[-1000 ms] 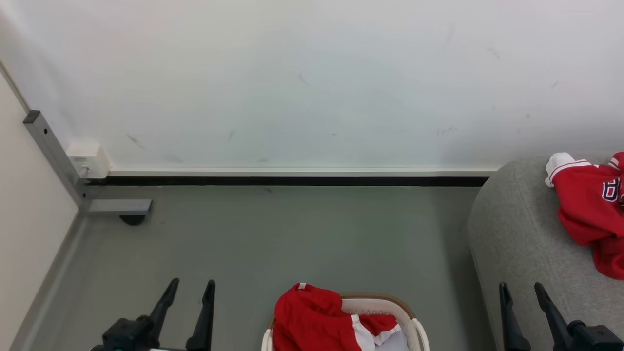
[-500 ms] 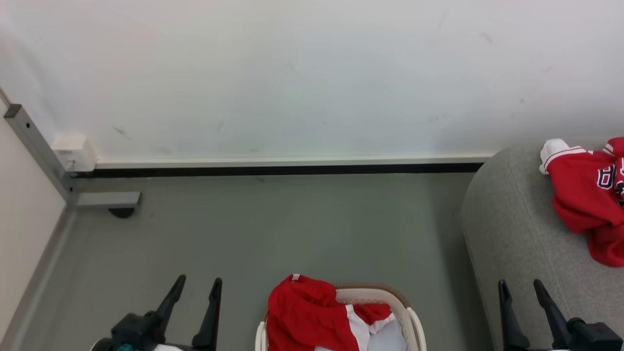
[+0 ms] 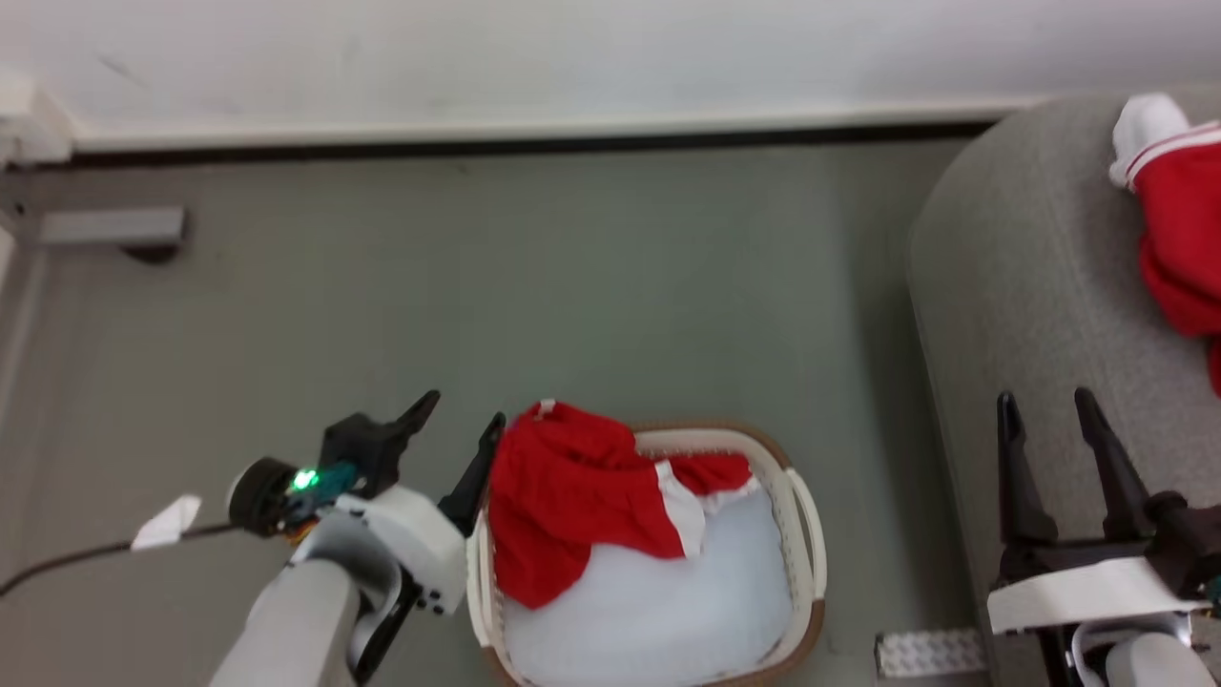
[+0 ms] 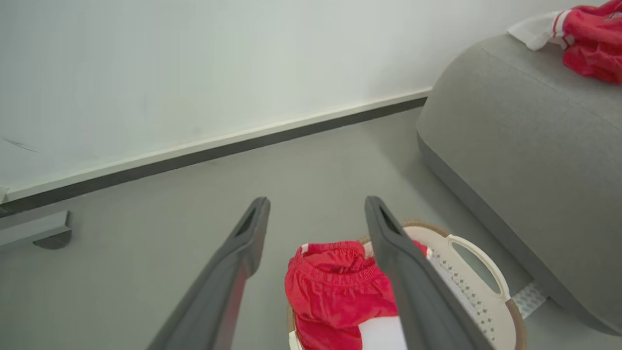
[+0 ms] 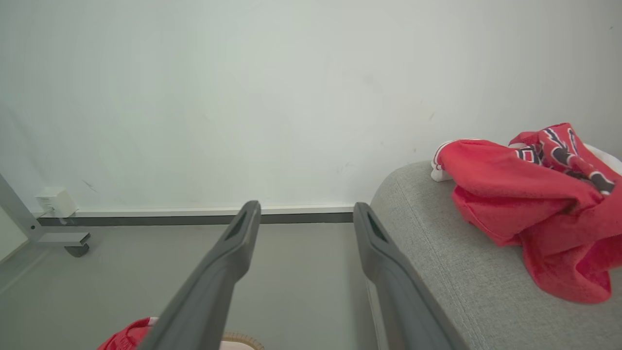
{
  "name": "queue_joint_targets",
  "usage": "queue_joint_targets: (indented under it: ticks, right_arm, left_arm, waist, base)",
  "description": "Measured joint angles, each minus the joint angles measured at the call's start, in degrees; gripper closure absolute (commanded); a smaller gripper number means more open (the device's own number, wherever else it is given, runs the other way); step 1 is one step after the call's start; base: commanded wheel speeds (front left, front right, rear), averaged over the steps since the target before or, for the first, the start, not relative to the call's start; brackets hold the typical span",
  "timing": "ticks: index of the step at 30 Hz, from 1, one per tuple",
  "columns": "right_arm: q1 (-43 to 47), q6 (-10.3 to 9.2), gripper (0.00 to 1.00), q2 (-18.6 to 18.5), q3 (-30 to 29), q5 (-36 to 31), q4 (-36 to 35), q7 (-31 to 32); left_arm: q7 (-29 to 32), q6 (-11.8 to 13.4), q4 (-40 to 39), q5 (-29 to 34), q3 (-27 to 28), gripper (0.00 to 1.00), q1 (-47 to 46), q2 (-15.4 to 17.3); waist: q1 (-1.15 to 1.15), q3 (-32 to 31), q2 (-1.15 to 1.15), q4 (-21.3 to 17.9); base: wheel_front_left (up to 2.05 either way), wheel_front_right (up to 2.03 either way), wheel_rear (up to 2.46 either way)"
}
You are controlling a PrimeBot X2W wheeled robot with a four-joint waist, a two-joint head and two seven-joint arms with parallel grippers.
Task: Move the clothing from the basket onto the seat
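So there's a wide stretch of open grey floor [image 3: 572, 277] between the basket [image 3: 809, 534] and the dark baseboard [image 3: 477, 145]. The seat [image 3: 1011, 286] has its rounded edge near the basket's right side, with a strip of floor between them. The left gripper [image 3: 465, 407] sits just beside the basket's left rim, fingers spread wide and gripping nothing. The right gripper [image 3: 1043, 396] hangs over the seat's near edge, also parted and empty. The clothing [image 3: 572, 496] is bright red and crumpled, with a white band. It's bunched in the basket's far-left part, draped over the rim there, on the pale lining [image 3: 668, 601]. A second red piece [image 3: 1178, 219] with a white cuff lies on the seat.
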Motion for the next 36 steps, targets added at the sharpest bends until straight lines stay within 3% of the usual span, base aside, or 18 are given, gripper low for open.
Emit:
queue_joint_targets:
  ticks: [10, 16, 22, 36]
  right_arm:
    - [-6.0, 0.00, 0.00, 0.0, 1.1, 1.1, -4.8, 0.0]
    - [-8.2, 0.00, 0.00, 0.0, 1.9, 1.8, -7.5, 0.0]
    - [-10.3, 0.00, 0.00, 0.0, 3.0, 3.3, -10.8, 0.0]
    - [-10.8, 0.00, 0.00, 0.0, 3.9, 9.2, -15.6, 0.0]
  left_arm:
    - [5.4, 0.0, 10.5, 2.9, -14.1, 0.00, -14.3, 2.3]
    - [6.5, 0.0, 15.9, 5.0, -21.3, 0.00, -20.8, 1.8]
    - [6.4, 0.0, 21.5, 6.5, -24.3, 0.00, -26.4, 0.9]
    - [6.5, 3.2, 31.5, 11.5, -27.9, 0.00, -38.2, 0.2]
  waist:
    - [0.01, 13.9, 0.00, -2.7]
    - [0.01, 21.8, 0.00, -4.1]
    - [0.00, 28.8, 0.00, -5.3]
    - [-0.01, 40.5, 0.00, -9.2]
  base:
    - [0.00, 0.00, 0.00]
    - [0.00, 0.00, 0.00]
    - [0.00, 0.00, 0.00]
    - [0.00, 0.00, 0.00]
